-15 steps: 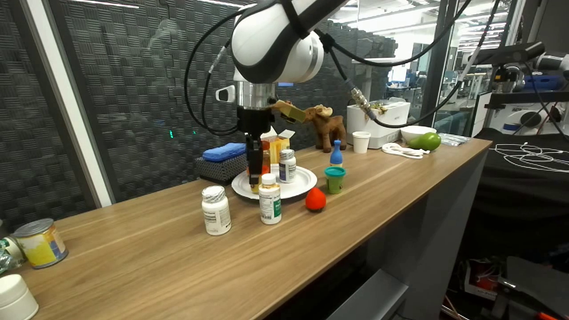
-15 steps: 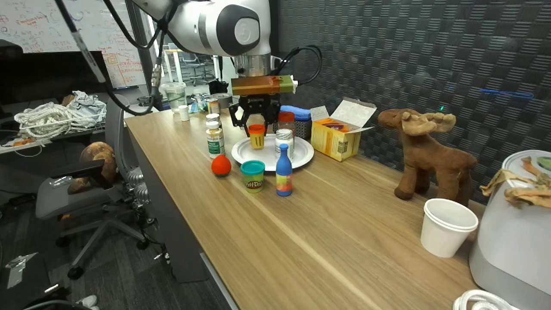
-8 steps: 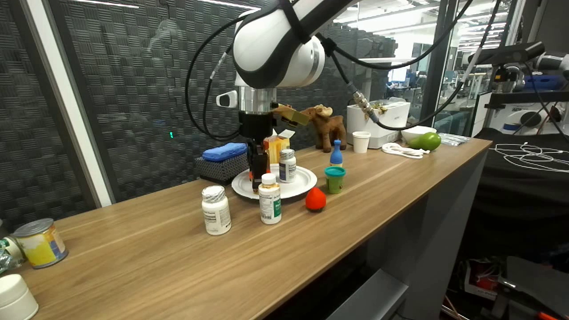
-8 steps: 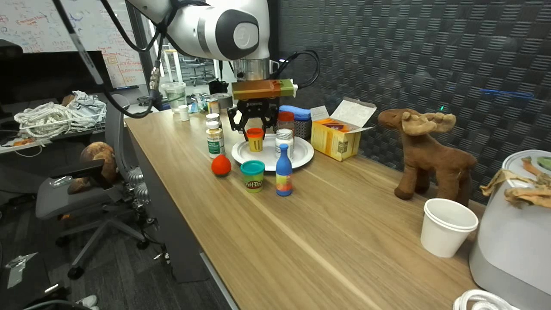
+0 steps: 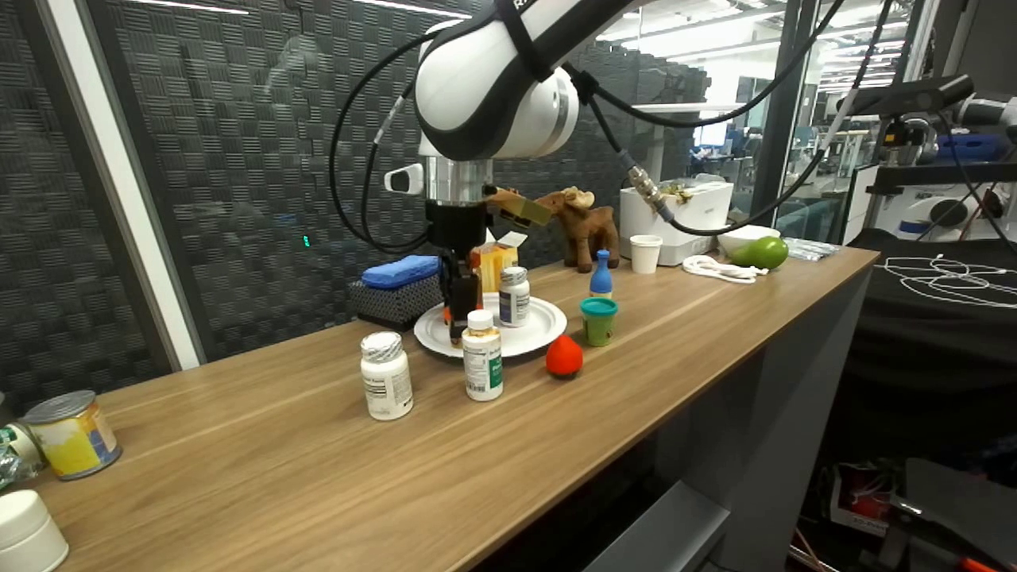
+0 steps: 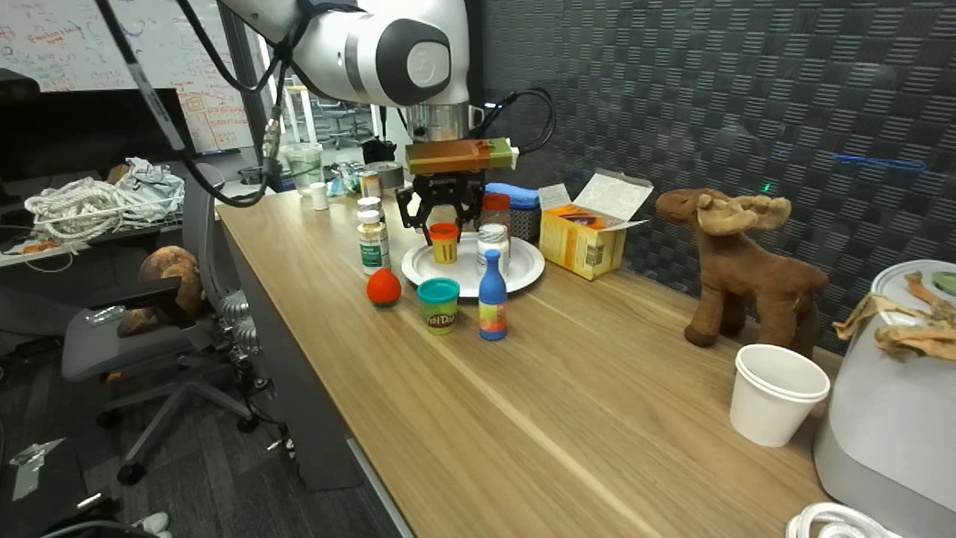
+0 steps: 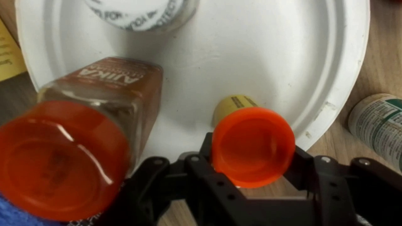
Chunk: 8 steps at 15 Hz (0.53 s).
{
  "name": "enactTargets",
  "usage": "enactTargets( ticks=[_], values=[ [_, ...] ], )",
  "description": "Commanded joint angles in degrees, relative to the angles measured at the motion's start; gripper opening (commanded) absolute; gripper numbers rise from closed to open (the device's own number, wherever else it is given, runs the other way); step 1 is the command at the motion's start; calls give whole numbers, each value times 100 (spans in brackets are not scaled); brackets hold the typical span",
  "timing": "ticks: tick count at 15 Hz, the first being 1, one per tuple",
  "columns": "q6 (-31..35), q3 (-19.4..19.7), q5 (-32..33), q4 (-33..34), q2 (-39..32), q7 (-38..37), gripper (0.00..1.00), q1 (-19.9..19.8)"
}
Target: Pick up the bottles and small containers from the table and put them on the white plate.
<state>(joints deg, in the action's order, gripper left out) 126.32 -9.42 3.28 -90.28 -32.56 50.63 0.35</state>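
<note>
1. Centrally, the claw (image 7: pixel 252 153) is partly closed, its two fingers gripping the yellow tub (image 6: pixel 446 252) from opposite sides at its orange lid.
2. The yellow tub is over the white plate (image 6: pixel 527 265); whether its base touches cannot be told.
3. Upright on the white plate are a red-lidded jar (image 7: pixel 81 138), just beside the claw, and a white bottle (image 5: pixel 514 302).
4. On the wooden desk (image 5: pixel 318 477), a green-labelled bottle (image 5: pixel 483 361) stands just beside the plate, with a pale bottle (image 5: pixel 386 381) near it.
5. Also on the desk, near the plate, stand a round red object (image 6: pixel 384 288), a green tub (image 6: pixel 439 308) and a blue bottle (image 6: pixel 492 302), apart from one another.
6. Beside the plate, a yellow box (image 6: pixel 582 243) stands with flaps raised.
</note>
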Motion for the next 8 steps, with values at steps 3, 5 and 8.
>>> enactTargets(
  ticks=[3, 5, 8],
  values=[
    [34, -38, -42, 496, -265, 138, 23, 24],
    [52, -29, -18, 630, -338, 141, 23, 41],
    [31, -24, -11, 766, -444, 159, 23, 46]
  ],
)
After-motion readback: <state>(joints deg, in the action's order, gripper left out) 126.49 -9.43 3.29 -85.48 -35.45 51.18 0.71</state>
